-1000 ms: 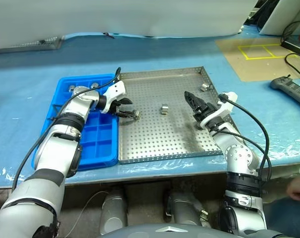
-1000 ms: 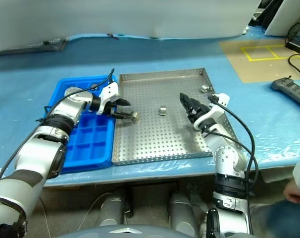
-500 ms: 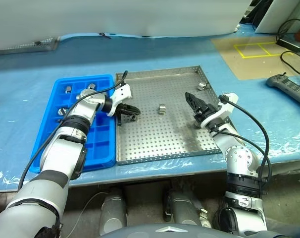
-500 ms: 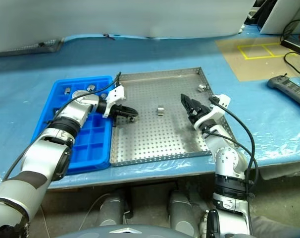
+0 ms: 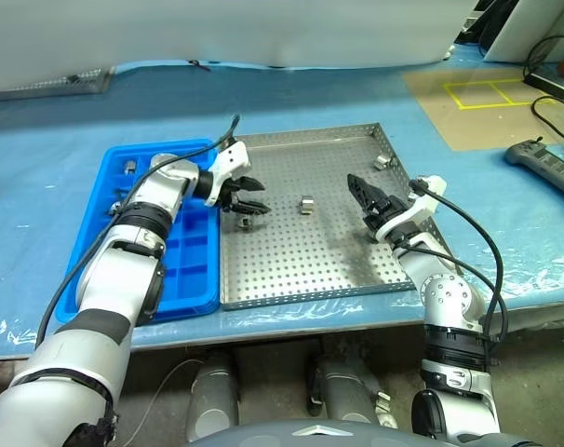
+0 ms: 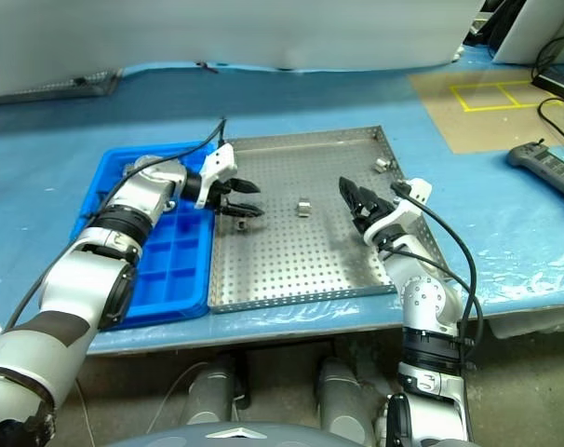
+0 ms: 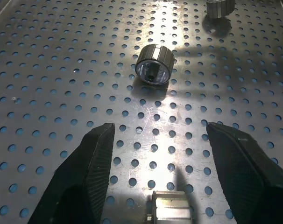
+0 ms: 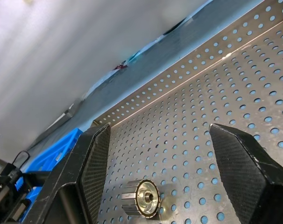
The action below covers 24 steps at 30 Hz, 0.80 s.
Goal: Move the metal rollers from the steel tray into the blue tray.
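The right gripper point(image 5: 367, 201) waits above the steel tray point(image 5: 356, 270), fingers apart and empty. The left gripper point(image 5: 248, 197) is spread wide over one roller point(image 5: 246, 222), ready to pinch it. Another roller point(image 5: 306, 204) lies mid-tray. More rollers point(image 5: 130, 167) sit in the blue tray point(image 5: 194, 270).

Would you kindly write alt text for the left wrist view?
Open left gripper above the steel tray, its two black fingers apart. One metal roller lies ahead on its side; another sits between the fingers, a third at the far edge.
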Each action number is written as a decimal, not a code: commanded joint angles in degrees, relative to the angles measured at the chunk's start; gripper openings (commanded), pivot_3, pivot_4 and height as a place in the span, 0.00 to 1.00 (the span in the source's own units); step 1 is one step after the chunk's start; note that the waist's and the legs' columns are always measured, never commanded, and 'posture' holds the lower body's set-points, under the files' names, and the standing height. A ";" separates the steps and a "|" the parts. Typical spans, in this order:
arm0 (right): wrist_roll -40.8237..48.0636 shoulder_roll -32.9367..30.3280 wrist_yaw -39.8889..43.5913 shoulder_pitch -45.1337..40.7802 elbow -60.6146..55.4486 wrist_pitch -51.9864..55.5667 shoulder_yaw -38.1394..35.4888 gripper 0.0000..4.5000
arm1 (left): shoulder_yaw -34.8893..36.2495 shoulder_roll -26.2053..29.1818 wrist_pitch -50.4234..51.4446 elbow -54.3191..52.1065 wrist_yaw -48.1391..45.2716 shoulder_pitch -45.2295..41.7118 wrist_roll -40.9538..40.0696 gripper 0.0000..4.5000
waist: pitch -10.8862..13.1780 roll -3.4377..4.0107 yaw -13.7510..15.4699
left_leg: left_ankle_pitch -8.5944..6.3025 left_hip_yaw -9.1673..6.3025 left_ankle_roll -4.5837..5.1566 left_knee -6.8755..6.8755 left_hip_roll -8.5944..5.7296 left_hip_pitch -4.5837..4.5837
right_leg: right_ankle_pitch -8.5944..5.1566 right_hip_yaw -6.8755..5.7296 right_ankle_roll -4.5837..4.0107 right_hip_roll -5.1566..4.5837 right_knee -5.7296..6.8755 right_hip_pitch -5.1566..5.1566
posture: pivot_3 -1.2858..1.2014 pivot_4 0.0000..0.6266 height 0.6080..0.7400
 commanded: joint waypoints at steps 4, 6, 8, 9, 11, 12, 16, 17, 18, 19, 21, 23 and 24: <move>0.42 0.26 -0.48 0.80 -2.65 -1.26 -0.84 0.78 | -5.03 0.98 -1.05 -0.57 -3.31 1.40 4.17 0.74 | 0.00 0.00 -0.07 | 0.00 -0.01 0.00 0.00 0.00 0.00 | 0.00 0.00 0.00 0.01 0.00 0.00 | 0.37 0.24 1.00; 0.50 0.22 -0.58 1.01 -2.80 -1.30 -0.91 0.78 | -6.01 1.55 -1.98 0.20 -2.43 1.08 5.60 0.74 | 0.00 0.00 -0.17 | 0.00 0.00 -0.01 0.00 0.01 0.03 | 0.00 0.00 0.00 0.02 0.01 0.00 | 0.37 0.24 1.00; 0.51 0.24 -0.67 1.07 -2.87 -1.31 -0.85 0.78 | -5.95 1.81 -2.98 1.26 0.05 0.30 6.40 0.74 | 0.00 0.00 -0.24 | 0.01 0.00 -0.02 0.00 0.00 0.05 | 0.00 0.01 0.00 0.03 0.02 0.00 | 0.37 0.24 1.00; 0.52 0.24 -0.70 1.07 -2.88 -1.32 -0.83 0.78 | -5.63 1.79 -3.18 1.73 1.17 -0.16 6.49 0.74 | 0.00 0.00 -0.25 | 0.01 0.00 -0.02 0.00 0.00 0.06 | 0.00 0.01 0.00 0.05 0.03 0.00 | 0.37 0.24 1.00; 0.47 0.23 -0.69 0.94 -2.69 -1.37 -0.76 0.78 | -4.90 1.82 -3.00 2.51 2.51 -1.27 6.39 0.74 | 0.00 0.00 -0.25 | 0.03 -0.01 -0.05 0.01 0.00 0.07 | 0.00 0.01 0.00 0.12 0.05 0.00 | 0.37 0.24 1.00; 0.43 0.22 -0.66 0.80 -2.49 -1.40 -0.73 0.78 | -4.81 2.05 -2.87 2.62 2.41 -1.72 6.38 0.74 | 0.00 0.00 -0.25 | 0.04 -0.01 -0.06 0.01 0.00 0.08 | 0.00 0.01 0.00 0.14 0.06 0.00 | 0.37 0.24 1.00; 0.39 0.12 -0.49 0.37 -1.99 -1.37 -0.61 0.78 | -4.64 3.29 -1.73 1.70 0.93 -3.28 5.99 0.74 | 0.00 0.00 -0.16 | 0.04 -0.02 -0.07 -0.01 0.02 0.07 | 0.00 0.01 0.00 0.17 0.05 0.00 | 0.37 0.24 1.00; 0.39 0.09 -0.44 0.31 -1.91 -1.34 -0.58 0.78 | -4.61 3.74 -1.44 1.44 0.56 -3.87 5.96 0.74 | 0.00 0.00 -0.13 | 0.04 -0.02 -0.06 -0.02 0.02 0.06 | 0.00 0.01 0.00 0.17 0.03 -0.01 | 0.37 0.24 1.00; 0.36 0.09 -0.38 0.23 -1.74 -1.34 -0.53 0.78 | -4.65 4.34 -1.26 1.27 0.02 -4.61 6.03 0.74 | 0.00 0.00 -0.08 | 0.03 -0.02 -0.06 -0.02 0.02 0.05 | 0.00 0.01 0.00 0.17 0.02 -0.01 | 0.38 0.24 1.00; 0.29 0.09 -0.30 0.15 -1.52 -1.37 -0.47 0.78 | -4.75 4.85 -1.28 1.20 -0.41 -5.25 6.15 0.74 | 0.00 0.00 -0.05 | 0.03 -0.02 -0.05 -0.02 0.02 0.03 | 0.00 0.01 0.00 0.16 0.01 -0.02 | 0.38 0.24 1.00; 0.09 0.13 -0.12 0.06 -1.07 -1.47 -0.32 0.78 | -5.06 5.62 -1.76 1.39 -0.39 -6.32 6.64 0.74 | 0.00 0.00 -0.03 | 0.03 -0.01 -0.05 -0.02 0.02 0.02 | 0.00 0.01 0.00 0.15 0.00 -0.03 | 0.38 0.24 1.00; -0.04 0.25 0.05 -0.03 -0.73 -1.51 -0.13 0.78 | -5.37 6.42 -1.36 1.77 -1.21 -7.77 7.02 0.74 | 0.00 0.00 -0.01 | 0.02 -0.01 -0.05 -0.02 0.02 0.02 | 0.00 0.01 0.00 0.14 0.00 -0.02 | 0.38 0.24 1.00; -0.07 0.31 0.13 -0.08 -0.62 -1.51 -0.06 0.78 | -5.50 6.76 -1.05 1.92 -1.88 -8.35 7.18 0.74 | 0.00 0.00 0.02 | 0.03 -0.01 -0.05 -0.02 0.02 0.02 | 0.00 0.01 0.00 0.14 0.00 -0.02 | 0.38 0.24 1.00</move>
